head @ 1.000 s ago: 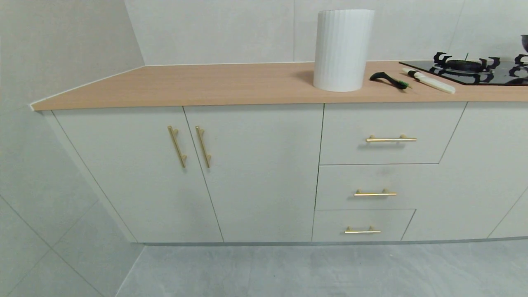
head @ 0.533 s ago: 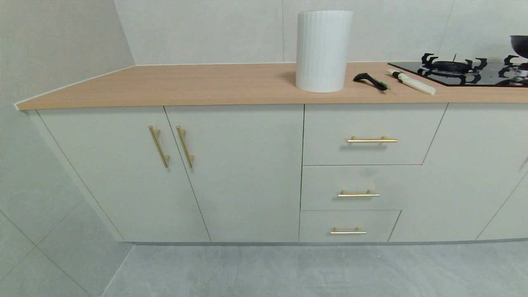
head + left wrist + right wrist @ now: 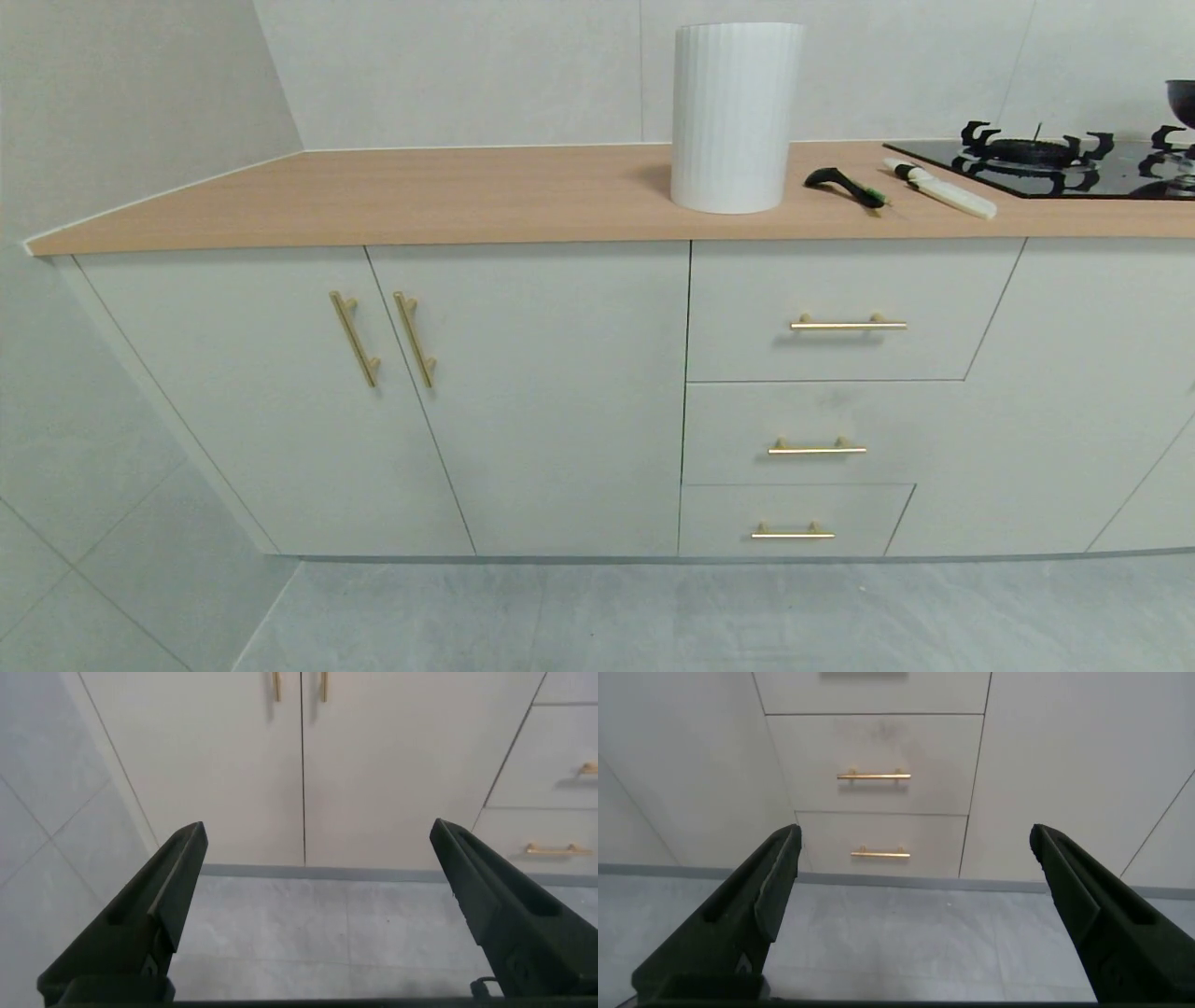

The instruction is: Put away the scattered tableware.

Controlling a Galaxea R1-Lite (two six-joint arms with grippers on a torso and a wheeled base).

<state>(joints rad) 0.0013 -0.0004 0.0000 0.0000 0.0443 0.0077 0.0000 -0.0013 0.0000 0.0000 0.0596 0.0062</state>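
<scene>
Black utensil (image 3: 845, 186), white knife (image 3: 941, 187) on table (image 3: 420, 201), upper right, near white canister (image 3: 735, 117); left hand (image 3: 318, 833), right hand (image 3: 915, 835) spread wide, empty.

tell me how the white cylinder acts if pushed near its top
The cylinder is tall for its base, so it would likely tip, not slide. Toppled, it could roll along the counter. Its ribbed wall probably aids grip.

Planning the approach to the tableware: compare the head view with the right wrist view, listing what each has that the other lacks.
Head view alone: wooden countertop, white ribbed cylinder, black-handled utensil, white utensil, hob, double doors. Right wrist view alone: the open right gripper. Both: middle drawer, bottom drawer, grey floor.
</scene>
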